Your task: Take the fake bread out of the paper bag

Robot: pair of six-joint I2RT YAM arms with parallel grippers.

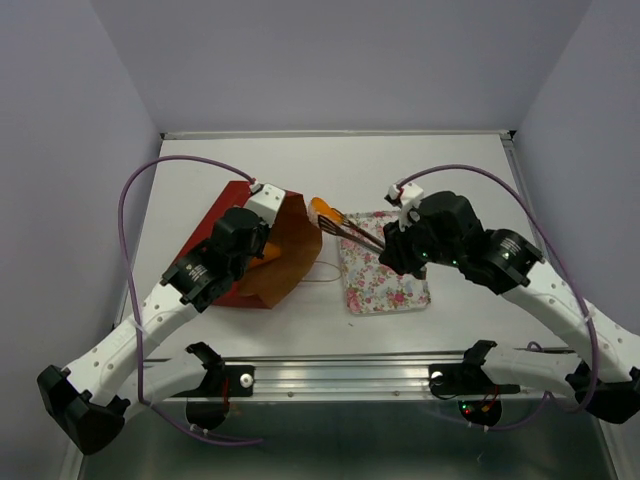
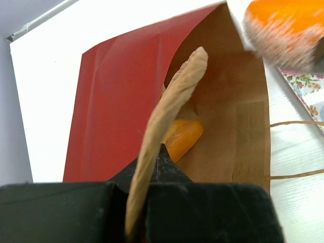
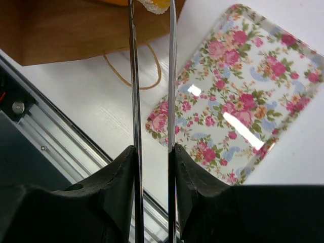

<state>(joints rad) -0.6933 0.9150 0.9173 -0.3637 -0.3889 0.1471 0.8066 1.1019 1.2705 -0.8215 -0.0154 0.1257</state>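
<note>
top: left gripper (image 1: 257, 237) clamped on paper bag (image 1: 292, 255) rim; right gripper's tong tips at orange bread roll (image 1: 320, 206) by bag mouth | left wrist: second bread piece (image 2: 183, 138) inside bag | right wrist: thin tong arms narrowly apart, grip unclear, beside floral tray (image 3: 243, 96)

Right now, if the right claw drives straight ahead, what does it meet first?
Likely the orange bread at the tips of the tongs at the right claw, with the paper bag just behind; depth is unclear.
</note>
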